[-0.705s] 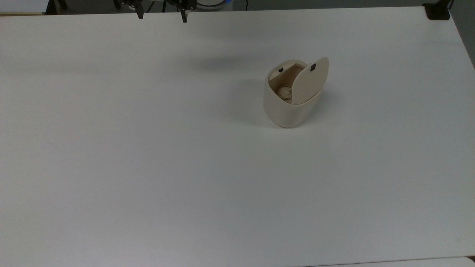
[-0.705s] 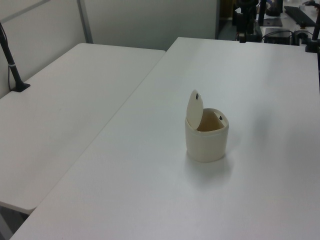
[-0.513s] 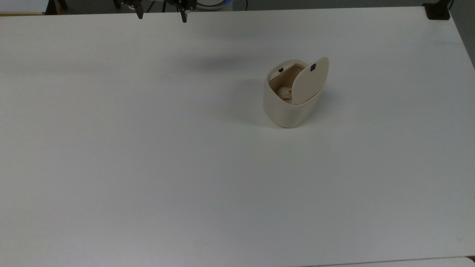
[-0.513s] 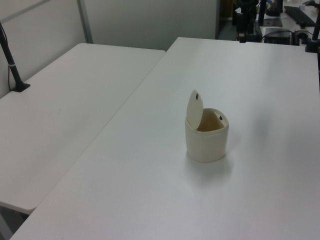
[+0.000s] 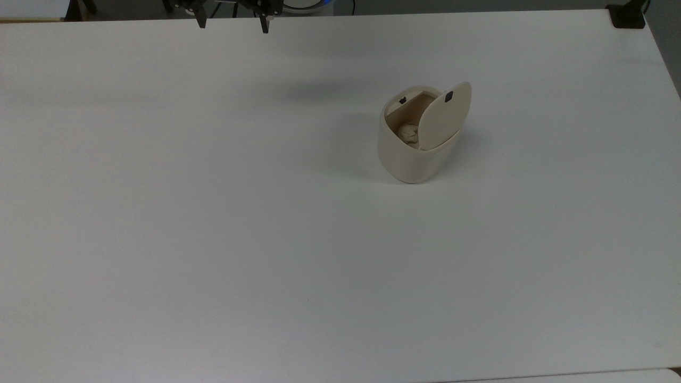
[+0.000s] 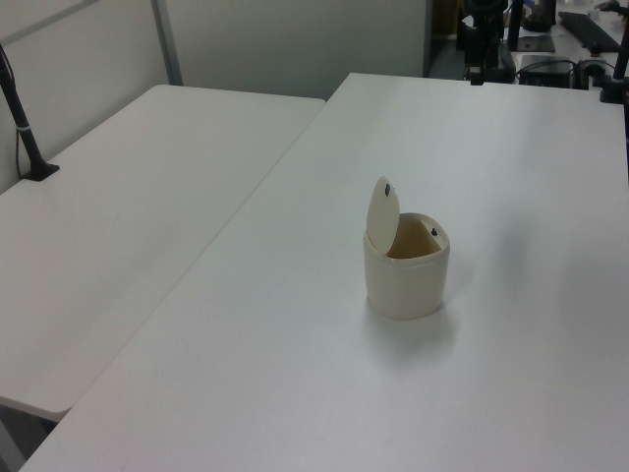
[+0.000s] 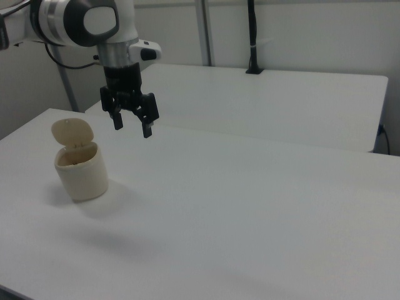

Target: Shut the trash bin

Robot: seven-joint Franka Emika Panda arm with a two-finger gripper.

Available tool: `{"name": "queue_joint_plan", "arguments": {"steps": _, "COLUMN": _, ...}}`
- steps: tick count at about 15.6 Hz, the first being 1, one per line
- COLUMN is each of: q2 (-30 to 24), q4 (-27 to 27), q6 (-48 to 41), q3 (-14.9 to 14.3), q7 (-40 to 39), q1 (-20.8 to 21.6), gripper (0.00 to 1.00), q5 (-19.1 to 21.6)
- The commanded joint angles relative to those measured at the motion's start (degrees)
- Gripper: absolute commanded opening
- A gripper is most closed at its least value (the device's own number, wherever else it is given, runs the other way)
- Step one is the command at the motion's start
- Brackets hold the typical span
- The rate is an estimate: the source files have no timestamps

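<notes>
The trash bin (image 5: 412, 157) (image 6: 406, 280) (image 7: 81, 173) is a small cream tub standing on the white table (image 5: 213, 213). Its lid (image 5: 446, 117) (image 6: 383, 209) (image 7: 72, 132) is hinged up, nearly upright, with a small black tab near its top. Something pale and crumpled lies inside the tub (image 5: 408, 133). My gripper (image 5: 232, 24) (image 7: 132, 123) hangs open high above the table, well to the top view's left of the bin and apart from it. In the right view it is up and to the right view's right of the bin, nothing between its fingers.
A second white table (image 6: 118, 216) stands alongside, at the left view's left. A black post (image 6: 22, 128) is clamped to its edge. A black clamp (image 5: 628, 16) sits at the top view's upper right corner. Equipment stands beyond the table's far end (image 6: 531, 39).
</notes>
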Motion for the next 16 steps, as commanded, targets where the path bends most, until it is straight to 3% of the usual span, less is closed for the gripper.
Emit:
{"name": "queue_joint_plan", "arguments": {"steps": 1, "q2": -0.69, "q4": -1.27, "q6": 0.96, "q3": -0.40, "q7": -2.42, "q1": 0.97, "gripper": 0.86, "q5": -0.73}}
{"name": "queue_joint_plan", "arguments": {"steps": 3, "q2": -0.43, "q4": -1.09, "q6": 1.13, "q3": -0.31, "q7": -4.96, "q1": 0.97, "gripper": 0.55, "q5": -0.12}}
{"name": "queue_joint_plan", "arguments": {"steps": 7, "q2": 0.71, "q4": -0.83, "q6": 1.14, "q3": -0.57, "q7": -13.13, "q1": 3.33, "gripper": 0.02, "q5": 2.77}}
{"name": "queue_joint_plan", "arguments": {"steps": 12, "q2": 4.22, "q4": 4.00, "q6": 5.95, "q3": -0.75, "q7": -15.88, "q1": 10.44, "gripper": 0.00, "q5": 5.76}}
{"name": "queue_joint_plan", "arguments": {"steps": 14, "q2": 6.24, "q4": 5.58, "q6": 12.54, "q3": -3.81, "q7": -15.62, "q1": 16.86, "gripper": 0.00, "q5": 7.96}}
{"name": "queue_joint_plan", "arguments": {"steps": 16, "q2": 8.09, "q4": 6.20, "q6": 16.32, "q3": -4.44, "q7": -15.44, "q1": 20.03, "gripper": 0.00, "q5": 9.02}}
